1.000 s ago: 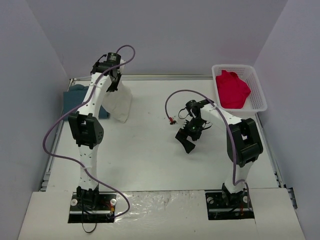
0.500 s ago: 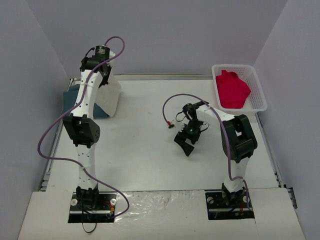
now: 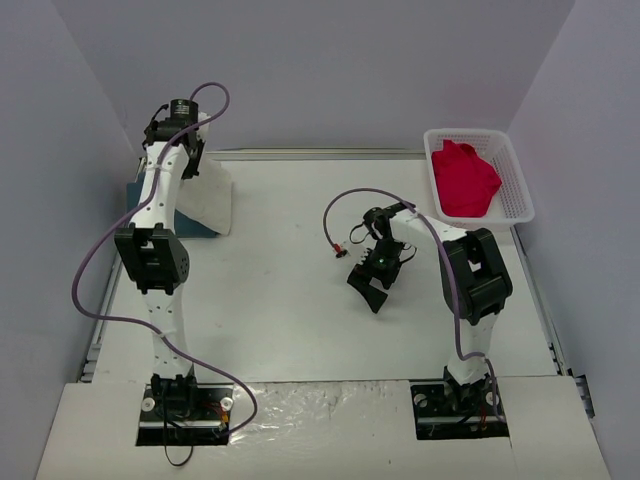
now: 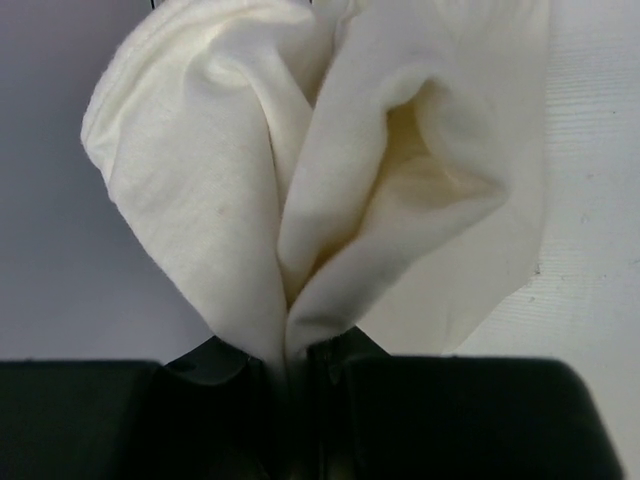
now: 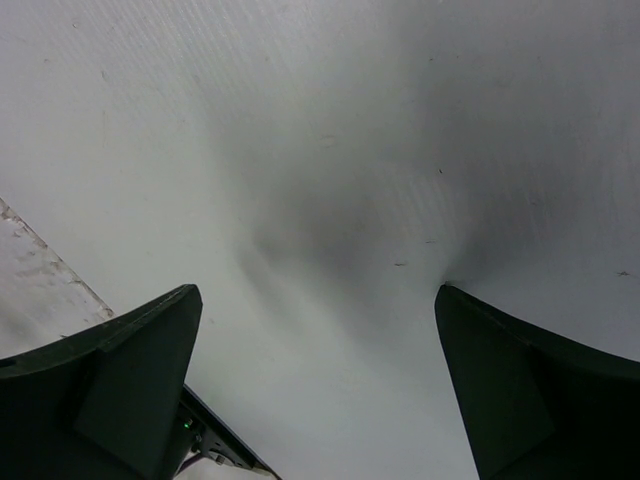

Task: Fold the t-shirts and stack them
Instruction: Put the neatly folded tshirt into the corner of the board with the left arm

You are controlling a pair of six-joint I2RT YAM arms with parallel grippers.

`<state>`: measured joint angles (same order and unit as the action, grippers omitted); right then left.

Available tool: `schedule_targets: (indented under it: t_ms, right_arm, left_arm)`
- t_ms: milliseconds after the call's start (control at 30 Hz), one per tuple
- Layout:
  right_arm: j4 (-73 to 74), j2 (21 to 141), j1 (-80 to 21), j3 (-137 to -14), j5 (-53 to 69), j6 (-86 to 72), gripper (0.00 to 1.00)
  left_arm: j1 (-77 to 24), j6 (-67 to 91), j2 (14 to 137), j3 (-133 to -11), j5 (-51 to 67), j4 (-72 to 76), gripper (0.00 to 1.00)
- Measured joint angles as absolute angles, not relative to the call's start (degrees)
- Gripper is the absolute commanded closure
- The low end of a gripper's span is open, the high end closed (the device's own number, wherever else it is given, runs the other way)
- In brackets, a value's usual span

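Note:
The cream-white t-shirt [image 3: 212, 196] hangs bunched from my left gripper [image 3: 196, 150], which is raised at the far left of the table. In the left wrist view the left gripper [image 4: 300, 360] is shut on a pinched fold of the cream-white t-shirt [image 4: 330, 170]. Under the hanging cloth lies the teal-blue t-shirt [image 3: 133, 200], mostly hidden by the arm and the cream one. The red t-shirt [image 3: 463, 178] lies in the white basket [image 3: 521, 195] at the back right. My right gripper [image 3: 371, 285] hovers low over mid-table; its fingers stand wide open, and nothing is between them [image 5: 315, 290].
Grey walls close in the table on the left, back and right. A purple cable [image 3: 340, 200] loops above the right arm. The table's raised rim [image 3: 320, 153] runs along the back.
My left arm has swung left and back, carrying the cream-white t-shirt over the teal-blue one. The right gripper sank slightly, then stayed still.

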<state>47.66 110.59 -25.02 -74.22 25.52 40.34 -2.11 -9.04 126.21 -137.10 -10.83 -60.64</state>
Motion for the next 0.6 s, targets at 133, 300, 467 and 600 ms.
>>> schedule_targets:
  t_ms: [133, 300, 467, 600]
  right_arm:
    - [48.03, 110.93, -25.17, -74.56, 25.3, 40.34, 0.0]
    - [48.69, 111.66, -25.17, -75.29, 25.26, 40.16, 0.0]
    - [49.56, 112.51, -25.21, -76.2, 25.23, 39.97, 0.0]
    - [50.41, 113.03, -25.32, -76.69, 25.21, 40.1, 0.0]
  left_arm:
    - [-1.15, -10.35, 126.1, -135.92, -10.5, -58.94, 0.98]
    - [1.85, -12.27, 126.06, -132.25, -10.15, -55.48, 0.97]
    - [6.2, -16.1, 125.69, -125.67, -12.14, -49.8, 0.44]
    - [8.84, -18.85, 125.67, -124.22, -15.51, -46.39, 0.12]
